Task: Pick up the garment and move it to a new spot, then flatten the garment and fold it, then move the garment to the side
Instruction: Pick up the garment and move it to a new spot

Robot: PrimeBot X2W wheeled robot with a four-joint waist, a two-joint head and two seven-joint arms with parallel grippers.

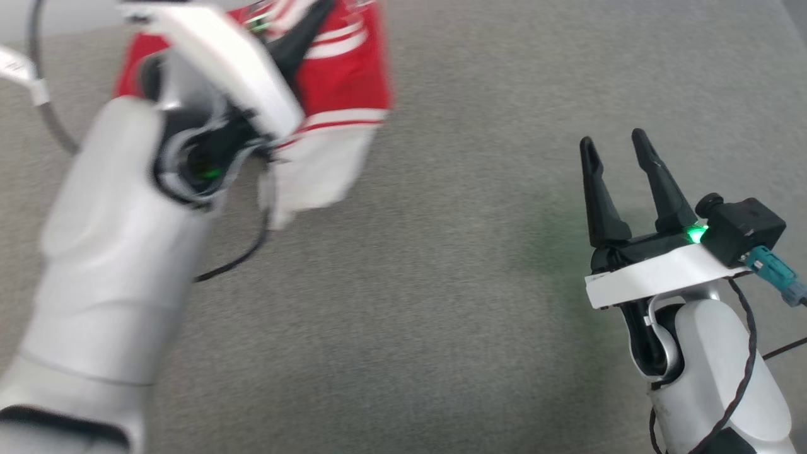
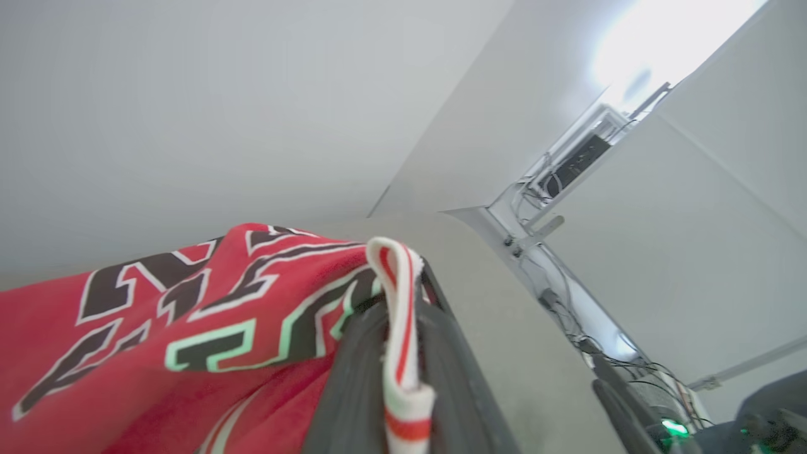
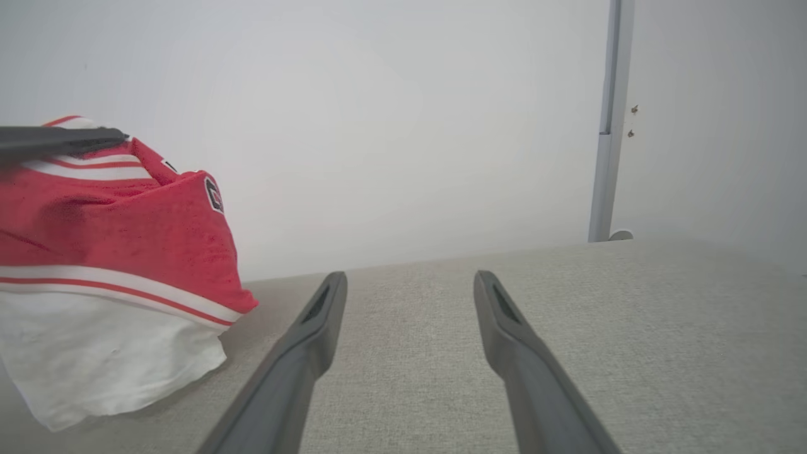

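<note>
The left gripper [image 2: 400,296] has its jaws closed narrow on the garment [image 1: 343,75], pinching a fold of the red-and-white striped trim [image 2: 398,277] between the two dark fingers. The jersey hangs bunched from that one pinch at the far left of the bench [image 1: 441,296]. Its red body is up by the jaws and a white sleeve [image 1: 321,170] droops lowest. In the right wrist view the sleeve looks to be brushing the grey surface, or just above it; I cannot tell which. The right gripper [image 1: 613,140] sits well apart at the near right, jaws wide and holding nothing.

The step in hand looks to be the carry to a new spot. The grip is on a thin edge only, so the move wants to be smooth and unhurried — a jerk could pull the trim free. Raising the arm a little first would stop the sleeve dragging and twisting the cloth. At the new spot, lowering while drawing the arm sideways should let the fabric trail out flatter and not pile up — which leaves less for the flattening. The open right jaws are well placed to take an opposite edge then.
</note>
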